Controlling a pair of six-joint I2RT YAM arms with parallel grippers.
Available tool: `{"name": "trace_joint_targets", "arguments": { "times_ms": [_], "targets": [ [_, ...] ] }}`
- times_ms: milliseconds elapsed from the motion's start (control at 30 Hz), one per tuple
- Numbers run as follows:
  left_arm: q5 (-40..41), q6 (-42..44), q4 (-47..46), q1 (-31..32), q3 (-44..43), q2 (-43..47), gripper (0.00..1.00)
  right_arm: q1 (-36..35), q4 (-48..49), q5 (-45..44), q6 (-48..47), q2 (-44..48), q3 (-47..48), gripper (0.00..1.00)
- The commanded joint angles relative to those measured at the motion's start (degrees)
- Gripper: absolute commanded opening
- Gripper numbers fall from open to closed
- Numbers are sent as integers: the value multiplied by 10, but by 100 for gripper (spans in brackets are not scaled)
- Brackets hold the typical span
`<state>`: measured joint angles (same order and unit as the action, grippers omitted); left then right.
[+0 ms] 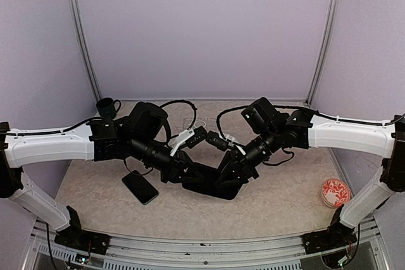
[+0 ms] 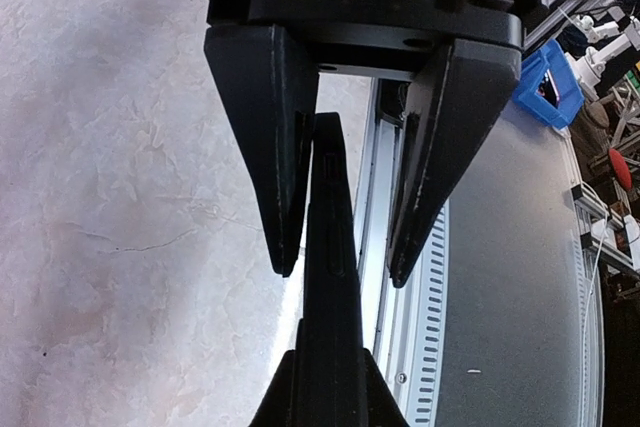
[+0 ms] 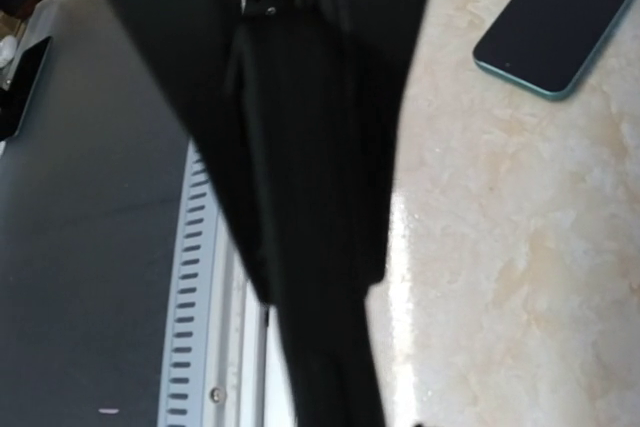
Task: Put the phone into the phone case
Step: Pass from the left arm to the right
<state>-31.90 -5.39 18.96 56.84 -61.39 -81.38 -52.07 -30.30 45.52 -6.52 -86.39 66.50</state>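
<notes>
The left gripper [image 2: 340,275] is seen with its jaws drawn in narrow, and the thin edge of the flat black phone case [image 2: 332,347] stands between them. The edge is pressed to one finger with a slit of light left at the other, so it's judged a light grip rather than a hard clamp. The right gripper [image 1: 233,172] is set at the case's opposite side. In its own wrist view everything is so close and blurred that it can't be told how wide the jaws stand or whether anything is pinched.

Outward from there, the case sits between the two grippers around the middle of the pale marbled table [image 1: 278,210]. It is raised well off the top. The dark-screened smartphone with a teal rim [image 1: 140,187] is lying flat on the table, just beside the case on the left arm's side, and it's touched by nothing.

Progress-wise it's judged early days, with only the case taken in hand. Nothing has been inserted yet — the phone has to be picked up, lined up with the case and pressed in.
</notes>
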Motion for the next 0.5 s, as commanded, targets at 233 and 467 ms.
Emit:
{"name": "trace_joint_targets", "arguments": {
  "times_ms": [233, 467],
  "targets": [
    [-17, 15, -25, 7, -9, 17, 0, -13, 6, 36, -4, -9, 0, 20],
    [-17, 14, -28, 7, -8, 17, 0, -15, 15, 42, -3, -4, -11, 0]
  ]
}}
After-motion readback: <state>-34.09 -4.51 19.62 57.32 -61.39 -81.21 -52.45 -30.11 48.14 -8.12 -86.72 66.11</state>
